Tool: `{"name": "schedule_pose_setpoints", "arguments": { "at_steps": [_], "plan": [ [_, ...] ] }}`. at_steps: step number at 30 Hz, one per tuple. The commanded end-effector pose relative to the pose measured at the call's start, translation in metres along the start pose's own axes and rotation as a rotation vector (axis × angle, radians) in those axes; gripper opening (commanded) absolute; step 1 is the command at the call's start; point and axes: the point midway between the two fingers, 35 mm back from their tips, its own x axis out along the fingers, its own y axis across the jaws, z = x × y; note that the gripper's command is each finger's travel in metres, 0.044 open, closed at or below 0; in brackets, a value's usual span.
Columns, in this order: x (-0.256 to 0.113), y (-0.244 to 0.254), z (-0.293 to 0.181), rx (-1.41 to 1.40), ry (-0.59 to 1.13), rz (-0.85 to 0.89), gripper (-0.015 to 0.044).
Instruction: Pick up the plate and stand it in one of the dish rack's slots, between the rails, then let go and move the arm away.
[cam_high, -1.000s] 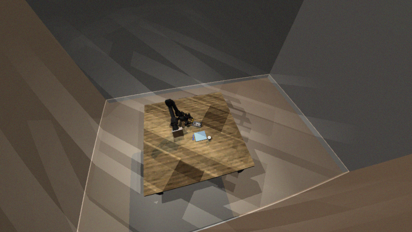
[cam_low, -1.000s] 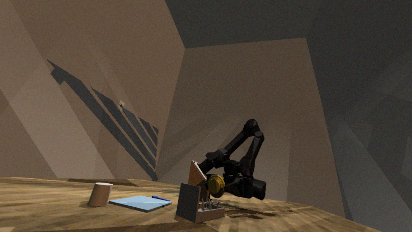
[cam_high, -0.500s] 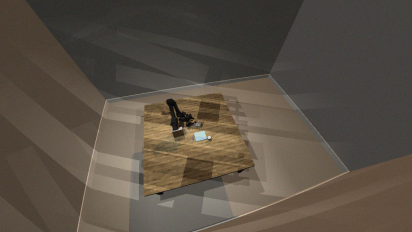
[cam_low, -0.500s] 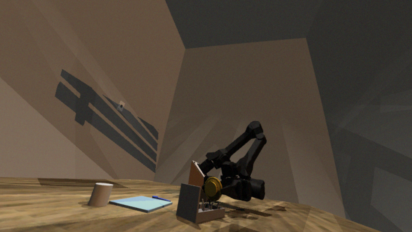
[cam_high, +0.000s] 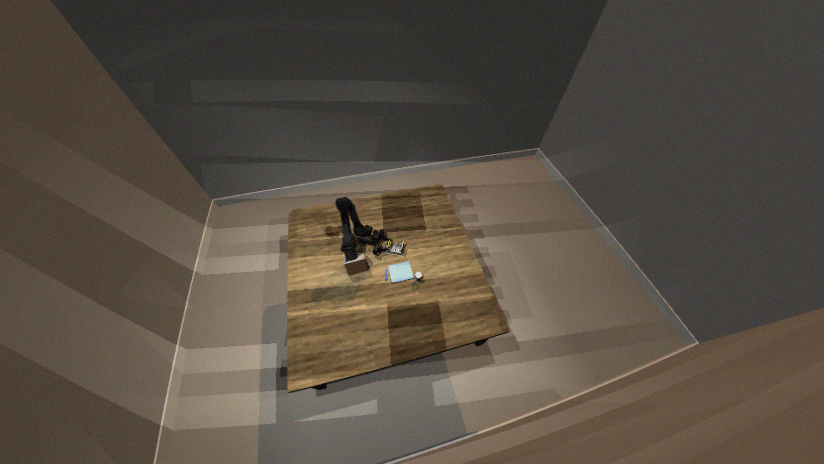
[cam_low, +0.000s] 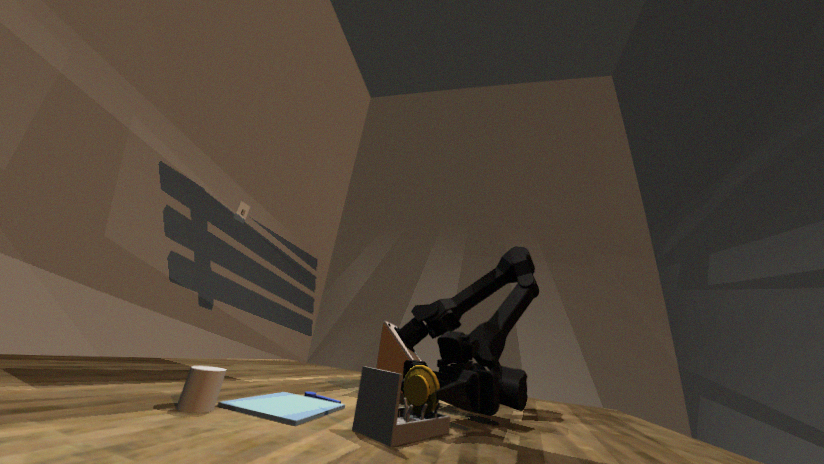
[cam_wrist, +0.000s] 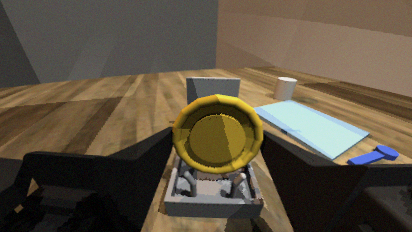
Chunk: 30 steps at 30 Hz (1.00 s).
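The round yellow plate (cam_high: 389, 243) (cam_low: 419, 389) (cam_wrist: 217, 145) stands upright between the fingers of my gripper (cam_wrist: 216, 133), which is shut on its left and right edges. Its flat face is toward the wrist camera. The dish rack (cam_high: 394, 248) (cam_low: 423, 429) (cam_wrist: 212, 209) is a low grey tray with pegs and a tall grey panel at its far end. The plate is over the tray, with its lower edge close to the peg tops in the exterior view. Whether it touches the pegs or tray is hidden.
A light blue board (cam_high: 400, 272) (cam_low: 282, 406) (cam_wrist: 312, 127) lies beside the rack, with a blue utensil (cam_high: 386, 274) (cam_low: 322, 397) (cam_wrist: 372, 156) along one side and a pale cup (cam_high: 418, 276) (cam_low: 200, 390) (cam_wrist: 285, 89) past its far corner. A brown block (cam_high: 356, 264) (cam_low: 392, 348) stands at the arm's base.
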Motion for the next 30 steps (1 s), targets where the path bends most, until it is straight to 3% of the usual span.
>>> {"name": "schedule_pose_setpoints", "arguments": {
  "at_steps": [1, 8, 23, 30],
  "plan": [
    [-0.0003, -0.0002, 0.0011, -0.003, 0.001, 0.000, 0.0000],
    [-0.0003, -0.0002, 0.0011, -0.003, 0.001, 0.000, 0.0000],
    [-0.0003, 0.0004, 0.0011, 0.004, 0.000, 0.001, 0.0394],
    [-0.0003, 0.0004, 0.0011, 0.004, 0.000, 0.001, 0.0400]
  ]
}}
